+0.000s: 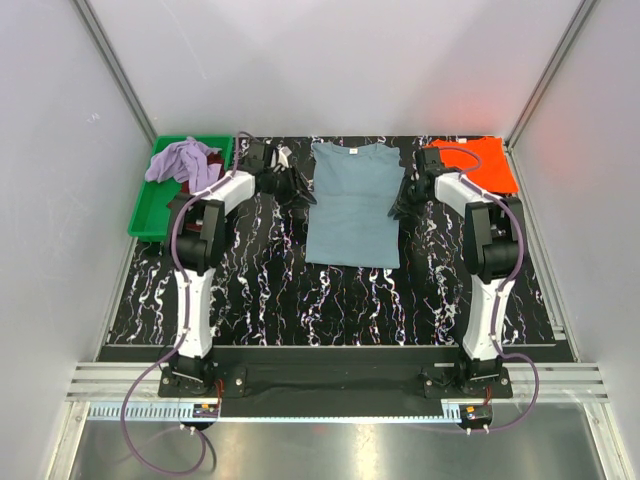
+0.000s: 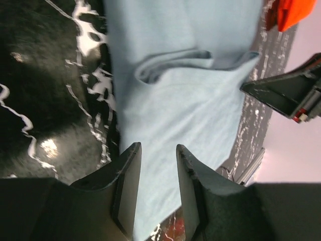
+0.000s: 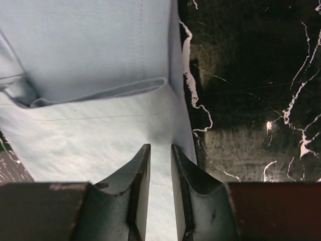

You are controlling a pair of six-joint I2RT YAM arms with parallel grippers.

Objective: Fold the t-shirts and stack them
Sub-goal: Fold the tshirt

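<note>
From above, the blue shirt (image 1: 352, 205) lies flat on the table (image 1: 300, 290), collar at the far end. Both sleeves are turned in, so its sides run nearly straight. The left gripper (image 1: 297, 188) sits just beside the shirt's left edge, about halfway down. The right gripper (image 1: 407, 200) sits just beside its right edge, at about the same height. Far left of the blue shirt stands a green tray (image 1: 150, 215). It holds a crumpled lavender shirt (image 1: 182, 160) with a maroon shirt (image 1: 213, 153) touching it. An orange shirt (image 1: 482, 165) lies folded far right of the blue shirt, well apart from it.

In the left wrist view, the left gripper (image 2: 158, 148) hangs over the blue shirt (image 2: 185, 100). Its jaws stand apart with a clear gap and nothing is pinched; the cloth shows flat through the gap. The folded-up bottom hem crosses the shirt beyond the fingertips. The orange shirt (image 2: 293, 12) peeks in past the blue shirt's far side.

In the right wrist view, the right gripper (image 3: 160, 149) hangs over the blue shirt (image 3: 90, 50), close to the edge where the cloth meets the table (image 3: 251, 100). Its jaws are released, with only a narrow gap between them. Flat cloth shows through it, and nothing is held. The folded-up bottom hem runs across the shirt just beyond the fingertips.
</note>
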